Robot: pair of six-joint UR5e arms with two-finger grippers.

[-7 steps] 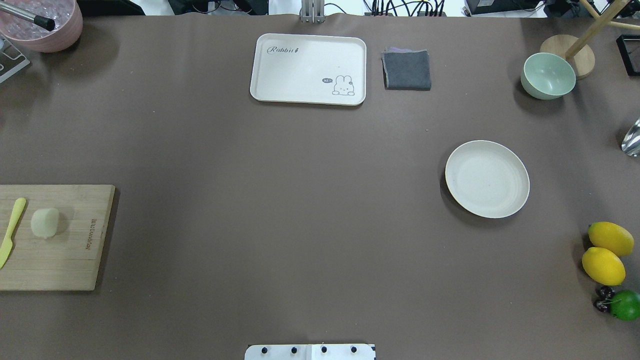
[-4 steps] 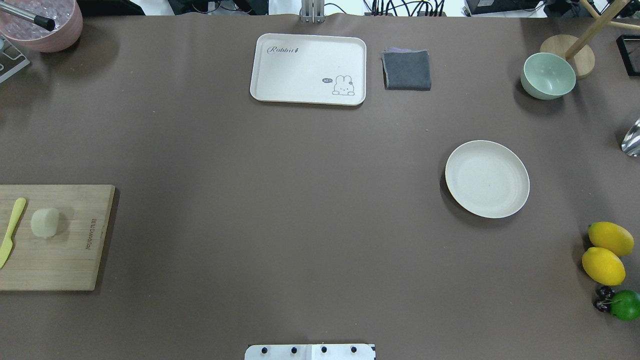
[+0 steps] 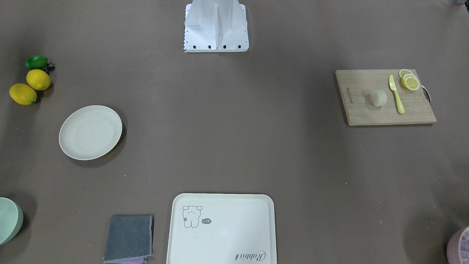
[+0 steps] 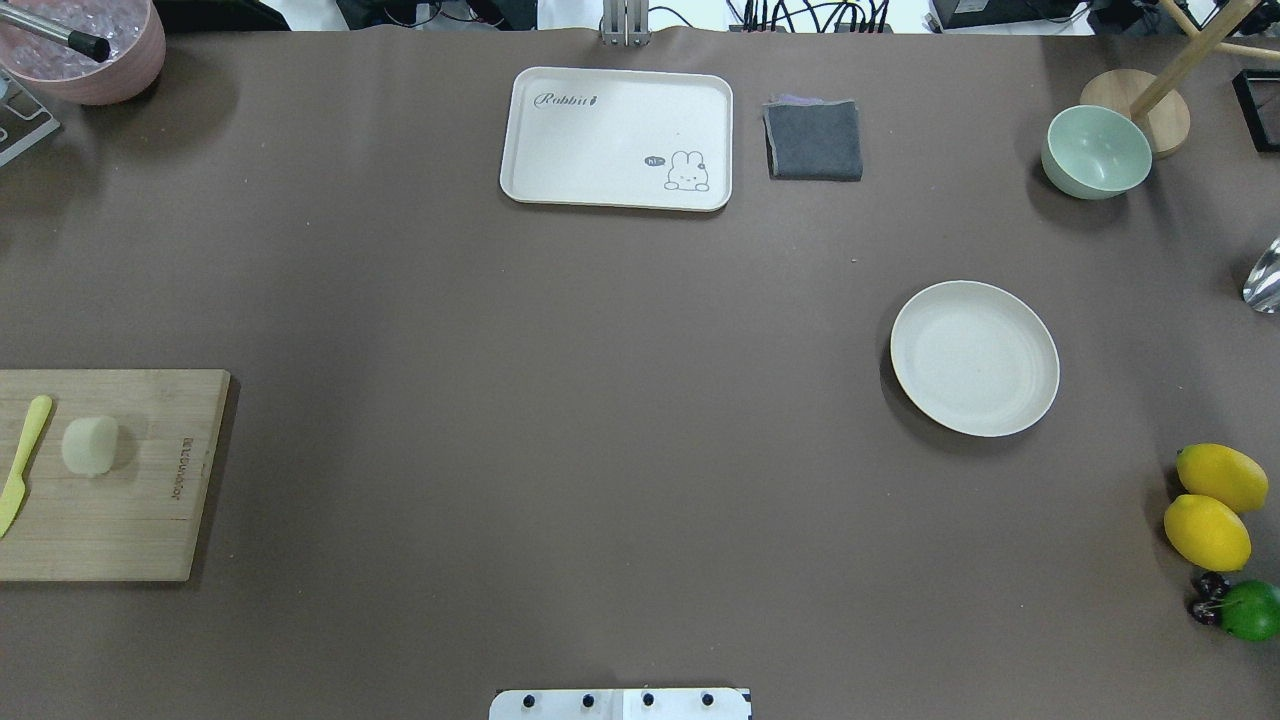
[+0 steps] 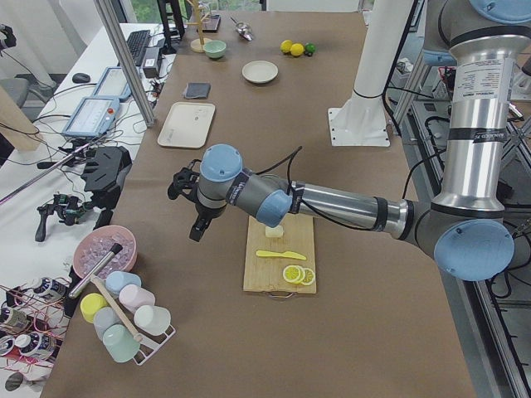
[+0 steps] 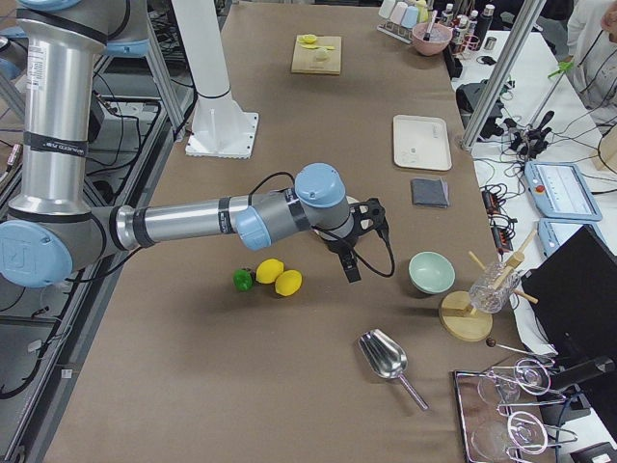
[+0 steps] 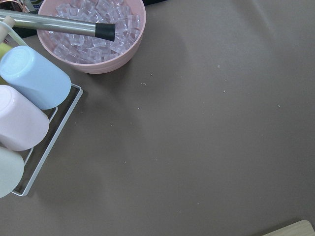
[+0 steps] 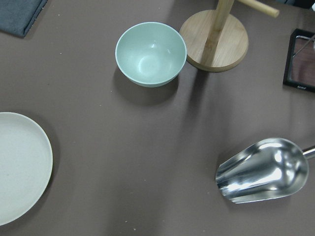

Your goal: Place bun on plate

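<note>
The pale bun (image 4: 90, 445) (image 3: 378, 98) lies on a wooden cutting board (image 4: 130, 520) at the table's left edge, beside a yellow knife (image 4: 22, 462). Over on the right half of the table sits the round cream plate (image 4: 973, 357) (image 3: 90, 132) (image 8: 19, 167), with nothing on it. My left gripper (image 5: 192, 217) shows only in the exterior left view, hanging above the table beside the board; I cannot tell whether it is open or shut. My right gripper (image 6: 353, 253) shows only in the exterior right view, hanging near the plate; I cannot tell its state either.
Lemon slices (image 3: 409, 80) lie on the board's end. A cream tray (image 4: 616, 137) and grey cloth (image 4: 813, 140) are at the far edge. A green bowl (image 4: 1095, 152), metal scoop (image 8: 263, 169), lemons (image 4: 1210, 505), a pink ice bowl (image 7: 91, 34) and cups (image 7: 34, 76) ring the table.
</note>
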